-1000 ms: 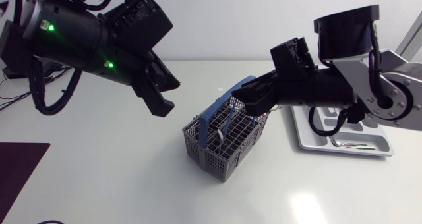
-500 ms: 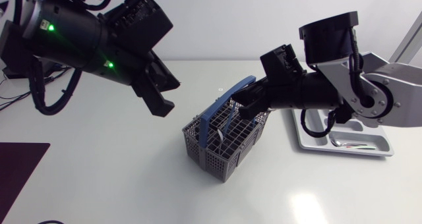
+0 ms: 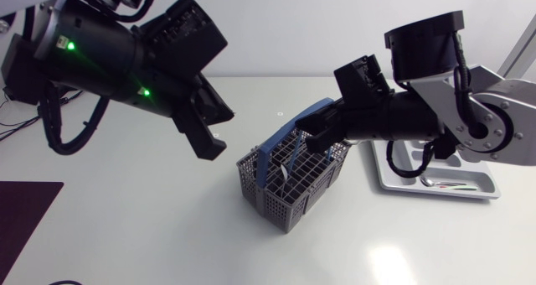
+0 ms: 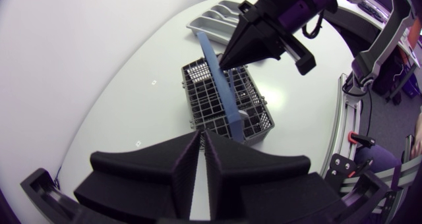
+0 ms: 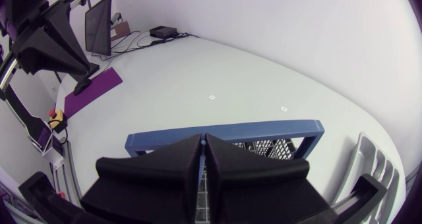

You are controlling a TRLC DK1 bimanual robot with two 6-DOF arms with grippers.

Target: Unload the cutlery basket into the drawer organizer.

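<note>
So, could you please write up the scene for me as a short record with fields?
cutlery basket: grey mesh, standing on the table, blue handle raised
basket contents: silvery cutlery, type unclear
drawer organizer: pale tray on the table beside the basket, a few utensils in it
left gripper: shut, empty, above the table, apart from the basket
right gripper: over the basket, closed on the blue handle
</note>
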